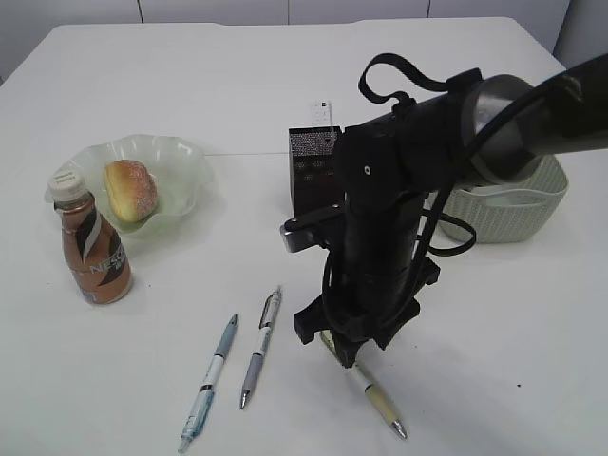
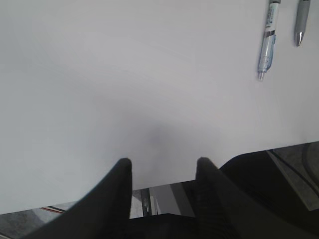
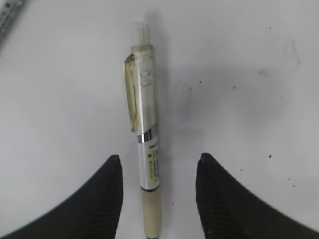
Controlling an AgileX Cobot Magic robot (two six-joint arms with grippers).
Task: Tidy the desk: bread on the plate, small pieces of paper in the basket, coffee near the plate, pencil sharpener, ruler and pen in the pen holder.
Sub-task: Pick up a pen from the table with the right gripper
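Right gripper [image 3: 158, 199] poised over the yellow-clip pen [image 3: 145, 149], jaws open, nothing gripped yet.

Exterior view: the bread [image 1: 131, 189] lies on the plate [image 1: 190, 157], the coffee [image 1: 92, 247] beside it; 2 more pens lie loose, and the pen holder [image 1: 306, 166] stands behind the arm. Left wrist view: the left gripper [image 2: 162, 167] hangs open and empty over the desk [image 2: 124, 74] edge. Right wrist view alone shows the pen between the fingers [image 3: 99, 199], untouched; the next move seems to be lowering and closing.

The right arm [image 1: 380, 237] hides the yellow pen's [image 1: 378, 399] upper half.
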